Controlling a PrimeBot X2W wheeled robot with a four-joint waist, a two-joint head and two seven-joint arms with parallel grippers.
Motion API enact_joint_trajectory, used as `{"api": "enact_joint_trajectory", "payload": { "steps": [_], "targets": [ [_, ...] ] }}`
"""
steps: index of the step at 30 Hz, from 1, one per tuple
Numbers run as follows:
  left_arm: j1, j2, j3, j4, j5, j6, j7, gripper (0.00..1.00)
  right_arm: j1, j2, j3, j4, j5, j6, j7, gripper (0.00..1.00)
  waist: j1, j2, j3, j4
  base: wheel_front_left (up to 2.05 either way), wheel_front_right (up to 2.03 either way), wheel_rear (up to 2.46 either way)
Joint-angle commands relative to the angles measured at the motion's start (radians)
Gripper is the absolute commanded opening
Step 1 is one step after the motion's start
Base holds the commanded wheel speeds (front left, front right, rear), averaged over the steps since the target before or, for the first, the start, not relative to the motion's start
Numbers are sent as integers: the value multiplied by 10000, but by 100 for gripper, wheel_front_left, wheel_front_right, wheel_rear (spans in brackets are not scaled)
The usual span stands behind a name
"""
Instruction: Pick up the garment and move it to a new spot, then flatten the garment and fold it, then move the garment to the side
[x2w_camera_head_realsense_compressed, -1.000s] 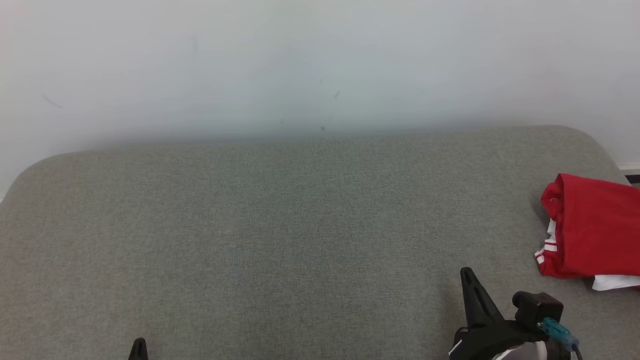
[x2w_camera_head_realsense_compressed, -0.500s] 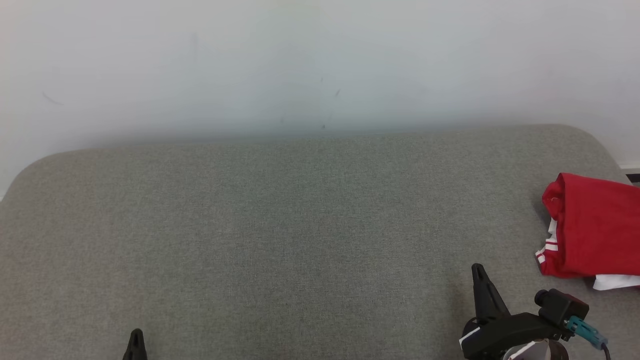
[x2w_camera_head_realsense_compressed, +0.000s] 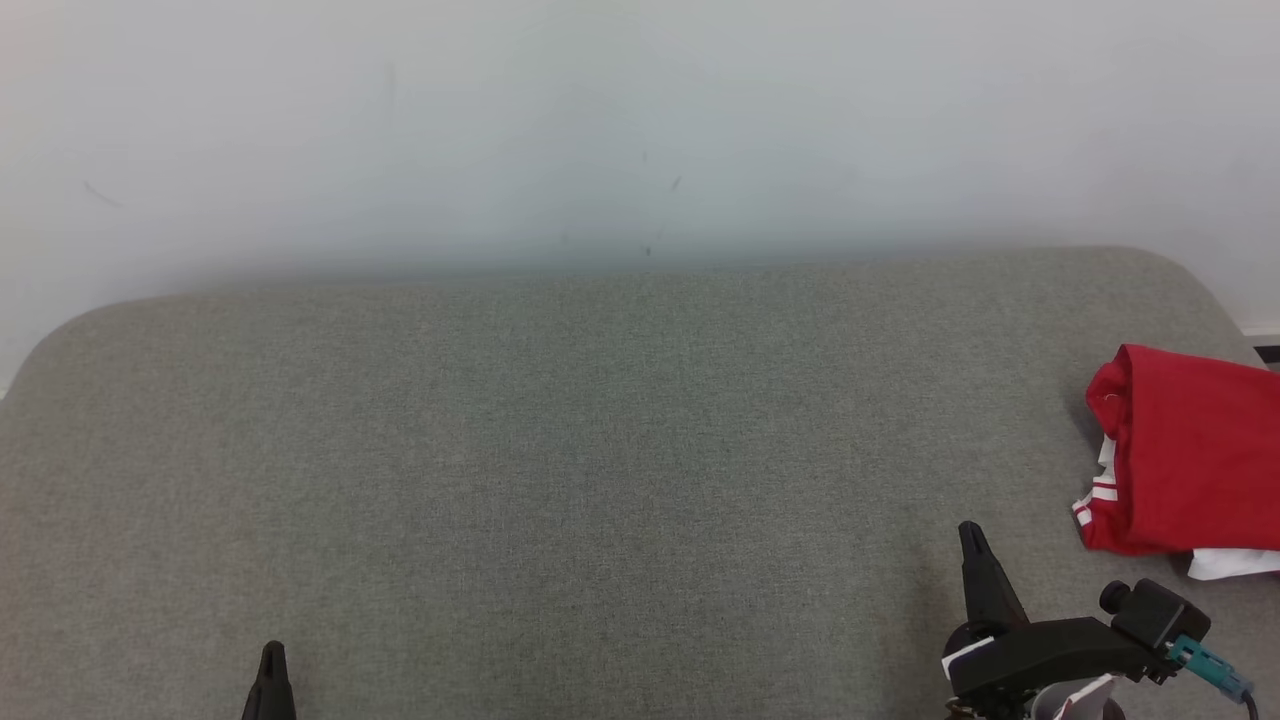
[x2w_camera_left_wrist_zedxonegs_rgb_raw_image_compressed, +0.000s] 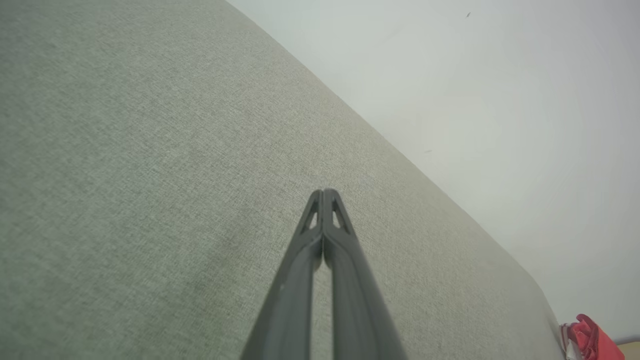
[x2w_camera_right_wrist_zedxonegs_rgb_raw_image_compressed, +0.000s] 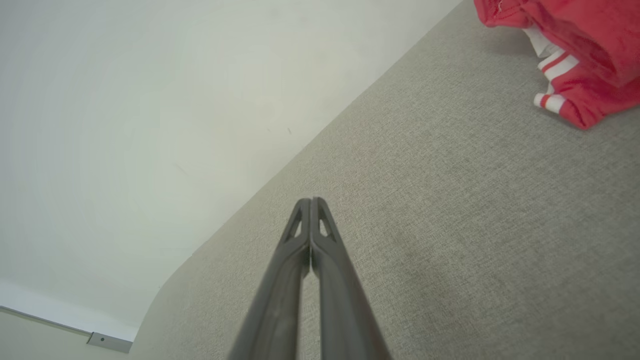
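Grey upholstered surface (x2w_camera_head_realsense_compressed: 600, 450) with rounded far corners, its far edge against a pale wall (x2w_camera_head_realsense_compressed: 640, 120). A broad stretch of open fabric extends leftward from the red, white-striped garment (x2w_camera_head_realsense_compressed: 1190, 450), which lies folded at the right edge, partly cut off in the head view. Left fingers (x2w_camera_left_wrist_zedxonegs_rgb_raw_image_compressed: 345, 260) and right fingers (x2w_camera_right_wrist_zedxonegs_rgb_raw_image_compressed: 330, 265) are pressed together, holding nothing. The right pair is near the garment, not touching it.

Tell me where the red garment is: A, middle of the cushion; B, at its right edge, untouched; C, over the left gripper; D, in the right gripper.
B: the garment lies at the right edge of the cushion, apart from the shut right gripper.
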Motion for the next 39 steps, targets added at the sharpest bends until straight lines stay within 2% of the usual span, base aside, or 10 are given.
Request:
{"api": "enact_joint_trajectory", "payload": {
  "steps": [1, 39],
  "targets": [
    [-261, 41, 23, -150, -353, -67, 59, 0, -40, -1, -48, -196, 332, -8, 77, 0, 0, -1, 3, 1, 0, 0, 0],
    [-838, 51, 72, -228, -4840, -220, 1157, 0, 140, 3, -483, -879, 4800, -14, 1180, 0, 0, -1, 110, 33, 0, 0, 0]
  ]
}}
